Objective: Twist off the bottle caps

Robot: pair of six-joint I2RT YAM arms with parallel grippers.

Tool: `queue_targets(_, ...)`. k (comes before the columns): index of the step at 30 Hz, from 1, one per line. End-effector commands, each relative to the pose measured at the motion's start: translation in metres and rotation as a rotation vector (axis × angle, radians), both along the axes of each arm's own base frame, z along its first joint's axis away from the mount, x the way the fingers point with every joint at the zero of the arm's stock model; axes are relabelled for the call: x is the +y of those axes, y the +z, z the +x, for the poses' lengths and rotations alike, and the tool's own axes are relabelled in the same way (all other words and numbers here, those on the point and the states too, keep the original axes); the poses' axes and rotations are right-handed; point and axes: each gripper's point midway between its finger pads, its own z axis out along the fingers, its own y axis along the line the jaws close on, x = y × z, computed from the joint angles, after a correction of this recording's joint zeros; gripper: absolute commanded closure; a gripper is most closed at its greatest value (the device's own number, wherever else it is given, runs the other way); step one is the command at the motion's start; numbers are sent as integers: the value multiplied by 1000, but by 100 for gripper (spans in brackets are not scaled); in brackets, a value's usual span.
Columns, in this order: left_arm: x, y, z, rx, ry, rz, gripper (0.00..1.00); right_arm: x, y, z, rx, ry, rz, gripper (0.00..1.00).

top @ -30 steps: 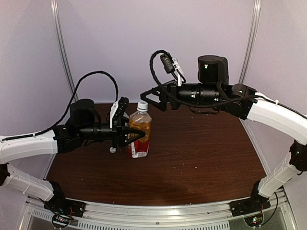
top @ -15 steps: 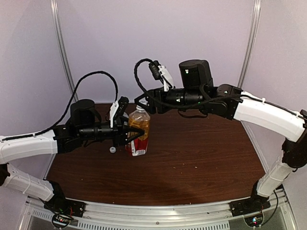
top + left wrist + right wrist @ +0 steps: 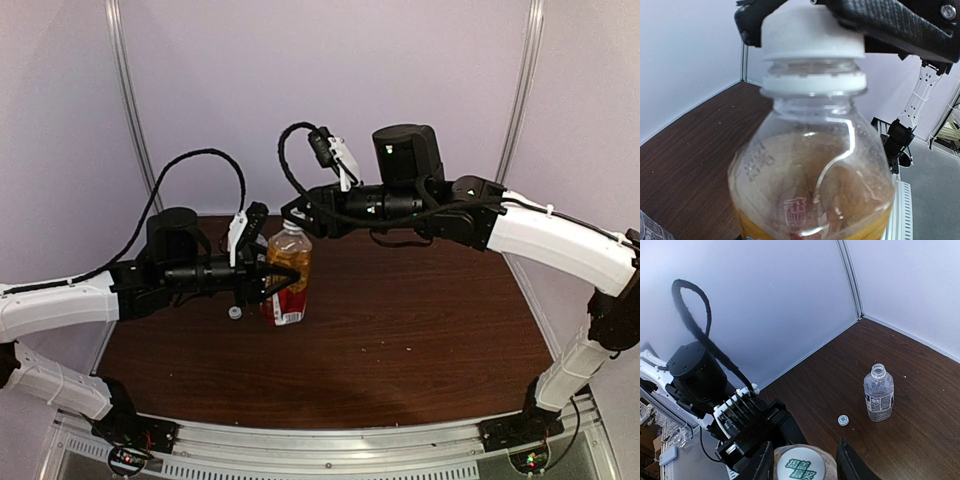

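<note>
While pinching the amber bottle (image 3: 293,256) at mid-body from the side, clenching the left claw (image 3: 283,282) on it and holding it upright above the dark worktop (image 3: 420,320). Hanging the right claw (image 3: 292,213) directly above the left claw, tips reaching in from the right onto the bottle's neck. Clamping its two black fingers (image 3: 900,22) on opposite sides of the white cap (image 3: 812,37), so grasping that cap where it is sitting on the neck, over the collar ring. Framing, in the right wrist view, the cap's green-printed top (image 3: 800,467) squarely between the two fingers, with the amber shoulder showing around it. Facing, well beyond the right claw's tips, a clear bottle (image 3: 879,394) with a pale label, upright on the worktop, neck open. Finding just beside that bottle, on the side nearer the claw, a second small white cap (image 3: 843,420) lying loose and flat on the wood. Catching the same loose cap in the top view, just below and behind the left claw's tips.
</note>
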Motion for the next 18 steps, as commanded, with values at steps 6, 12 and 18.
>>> queue_targets(6,1,28,0,-71,8,-54,65,7,3,-8,10,46,21,56)
queue_targets(12,2,29,0,-77,11,-55,65,8,-2,-5,13,34,5,55)
queue_targets(18,3,30,-1,-77,13,-55,65,6,-5,-1,12,12,-11,58)
